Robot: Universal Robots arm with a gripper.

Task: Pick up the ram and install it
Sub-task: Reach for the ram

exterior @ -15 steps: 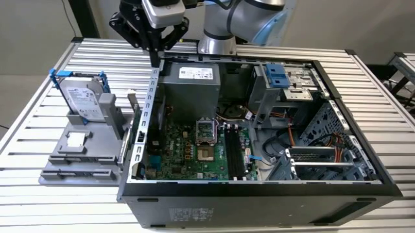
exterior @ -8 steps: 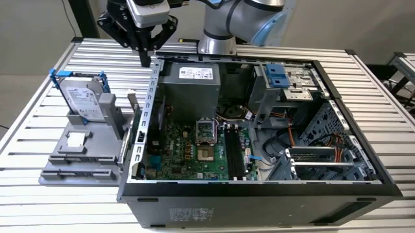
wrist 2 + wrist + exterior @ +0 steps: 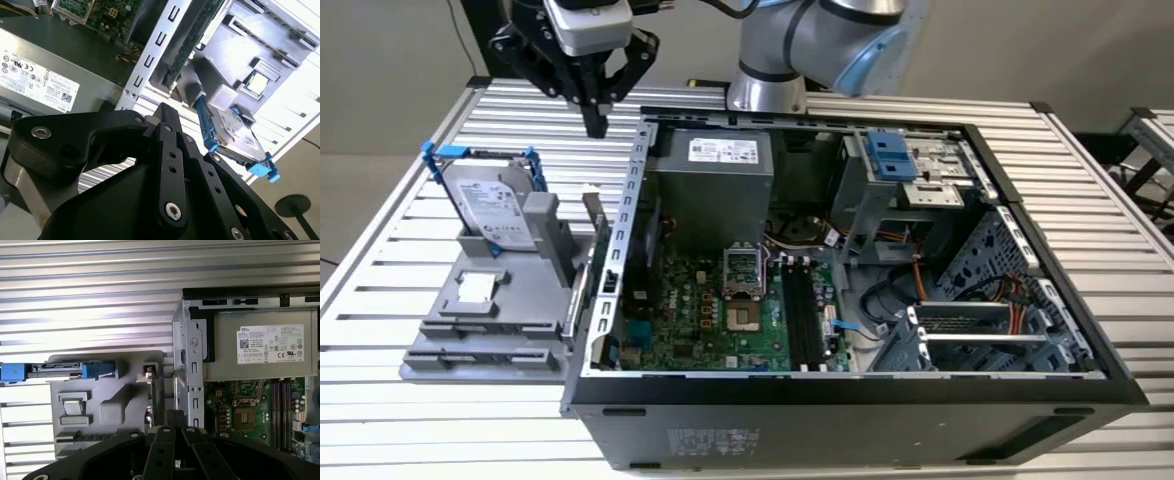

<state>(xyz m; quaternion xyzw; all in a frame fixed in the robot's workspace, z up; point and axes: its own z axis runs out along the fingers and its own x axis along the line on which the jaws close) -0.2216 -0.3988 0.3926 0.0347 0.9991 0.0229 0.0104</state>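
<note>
The slatted aluminium counter (image 3: pixel 414 420) carries an open black tower computer case (image 3: pixel 854 410) across its middle. A grey plastic parts holder (image 3: pixel 480 330) sits between the case and the counter's edge on the exterior view's left.

A grey hard drive in a blue bracket (image 3: pixel 491 205) stands upright in that holder. The ram (image 3: pixel 592 215), a thin dark circuit-board stick, stands on edge in a long low slot at the holder's front.

The stick is probably light and stiff but fragile. It looks best taken by its flat faces near the middle of the upper long edge, clear of the contact edge seated in the holder.

The black claw (image 3: pixel 596 122) hangs away from the ram with its fingers together and nothing between them.

The first wrist view shows the ram (image 3: pixel 159 390) edge-on as little more than a line. It runs crosswise at the holder's lower left. Its chips and notch cannot be made out. The long black motherboard slots (image 3: pixel 807 320) are partly shadowed inside the case.
</note>
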